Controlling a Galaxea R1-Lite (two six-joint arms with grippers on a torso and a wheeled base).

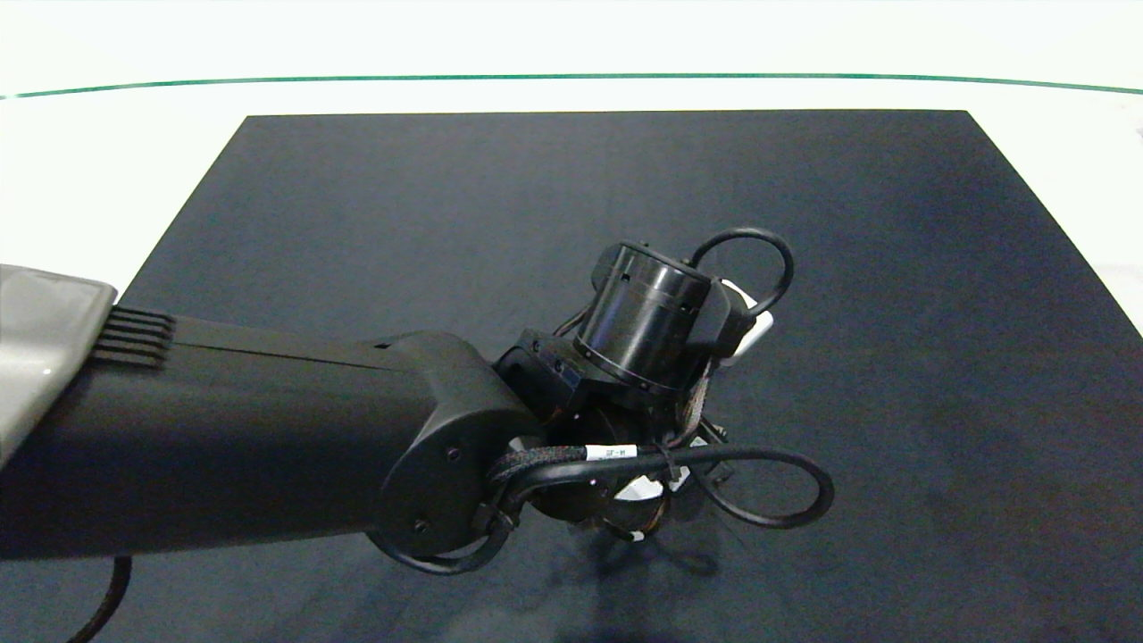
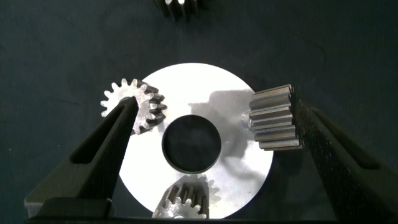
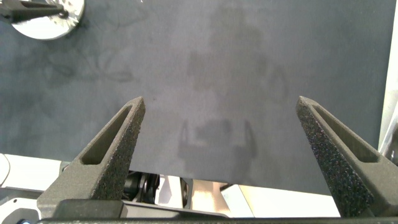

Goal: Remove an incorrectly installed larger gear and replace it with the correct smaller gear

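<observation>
My left arm hangs over a white disc with a round centre hole and hides most of it in the head view. My left gripper is open and straddles the disc. Two small short-toothed gears sit on the disc, one by one fingertip and one near the gripper's base. A third gear stands on its side at the disc's rim, touching the other finger; I cannot tell if it is the larger gear. Another gear lies off the disc, mostly cut off. My right gripper is open over bare mat.
A dark mat covers the white table. The right wrist view shows the white disc far off and the mat's edge close by. Cables loop around the left wrist.
</observation>
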